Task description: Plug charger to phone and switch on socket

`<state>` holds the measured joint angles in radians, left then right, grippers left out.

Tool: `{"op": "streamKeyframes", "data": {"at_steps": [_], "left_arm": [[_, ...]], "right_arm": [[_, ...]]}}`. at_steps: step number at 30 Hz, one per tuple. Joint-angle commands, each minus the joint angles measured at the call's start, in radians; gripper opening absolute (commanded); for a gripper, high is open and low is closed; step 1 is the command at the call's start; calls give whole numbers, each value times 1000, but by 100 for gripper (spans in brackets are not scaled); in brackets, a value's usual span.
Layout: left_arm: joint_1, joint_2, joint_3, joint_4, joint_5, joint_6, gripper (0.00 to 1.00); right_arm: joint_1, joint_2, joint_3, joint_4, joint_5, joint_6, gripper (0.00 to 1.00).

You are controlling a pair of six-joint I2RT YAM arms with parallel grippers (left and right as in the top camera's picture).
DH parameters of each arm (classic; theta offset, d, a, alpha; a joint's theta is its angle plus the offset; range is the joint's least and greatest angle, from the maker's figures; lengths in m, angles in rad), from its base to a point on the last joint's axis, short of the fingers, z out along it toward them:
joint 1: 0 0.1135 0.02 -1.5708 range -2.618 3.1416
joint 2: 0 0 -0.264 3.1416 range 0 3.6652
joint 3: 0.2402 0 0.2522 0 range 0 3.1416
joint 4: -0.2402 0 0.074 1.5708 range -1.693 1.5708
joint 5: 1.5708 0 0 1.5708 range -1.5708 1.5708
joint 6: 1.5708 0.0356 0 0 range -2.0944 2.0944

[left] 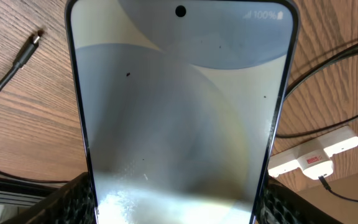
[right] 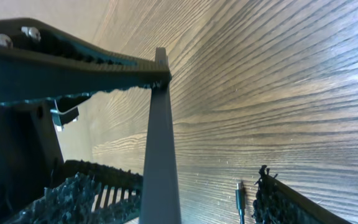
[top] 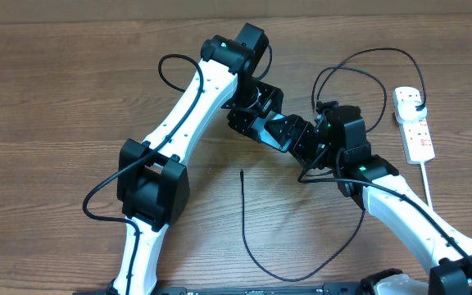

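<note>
Tabletop [top: 56, 82] below, our left gripper [left: 176, 200] clamps the phone [left: 179, 93]; right gripper [right: 179, 200] gapes empty; we'd pinch the charger [top: 243, 192] near its tip, at seven o'clock.

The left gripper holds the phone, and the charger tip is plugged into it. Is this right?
No. The left gripper holds the phone, but the charger tip lies loose on the table, not plugged in; the left wrist view shows it.

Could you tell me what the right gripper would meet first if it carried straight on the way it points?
Most likely the phone, held edge-on by the left gripper, between the open jaws of the right gripper; the table lies beyond. Depth is unclear.
</note>
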<state>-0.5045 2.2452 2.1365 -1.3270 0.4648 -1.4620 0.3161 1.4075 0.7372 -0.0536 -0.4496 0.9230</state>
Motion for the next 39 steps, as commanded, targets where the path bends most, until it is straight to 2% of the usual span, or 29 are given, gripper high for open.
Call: {"op": "streamKeyframes", "data": {"at_steps": [1,18,23,28,39], "left_arm": [[-8,1,32,0,35,-27,4],[-27,1,32,0,31,-54,4],[-33,1,32,1,30,-65,4],[-37,1,32,1,2,-65,4],[-42,1,32,1,0,-72,4]], "right_arm": [[5,3,21,2,23,-14,84],[5,3,21,-1,34,-11,74],[5,3,21,-2,34,-11,60],[5,3,21,-2,34,-11,57],[5,3,21,-1,34,-11,34]]}}
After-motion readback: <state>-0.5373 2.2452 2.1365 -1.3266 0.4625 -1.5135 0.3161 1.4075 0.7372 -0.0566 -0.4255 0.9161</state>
